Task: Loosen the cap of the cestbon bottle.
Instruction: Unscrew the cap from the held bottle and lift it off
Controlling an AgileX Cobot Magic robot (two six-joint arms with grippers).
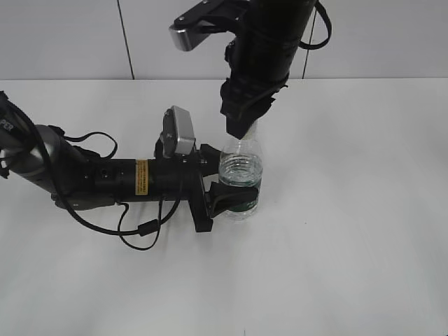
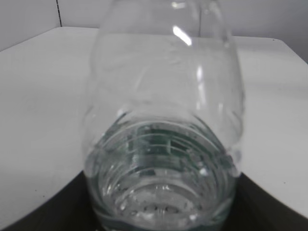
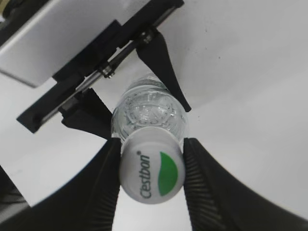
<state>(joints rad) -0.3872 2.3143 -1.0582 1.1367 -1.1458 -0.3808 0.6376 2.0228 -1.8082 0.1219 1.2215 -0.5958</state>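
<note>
The Cestbon bottle (image 1: 240, 175) stands upright on the white table (image 1: 350, 245), near the middle of the exterior view. The left gripper (image 1: 222, 183) reaches in low from the left, lying almost flat along the table, and its black fingers (image 1: 231, 198) clamp the bottle's lower body at the dark green label band. In the left wrist view the clear ribbed bottle (image 2: 163, 144) fills the frame, with the water level visible inside.

The right gripper (image 1: 241, 126) comes down from above, directly over the bottle's neck. The right wrist view shows the white cap (image 3: 152, 165), with its green leaf mark and "Cestbon" lettering, squeezed between the two ribbed black pads (image 3: 199, 168), one touching each side of the cap. The cap sits on the neck; whether it is turned at all cannot be told.
</note>
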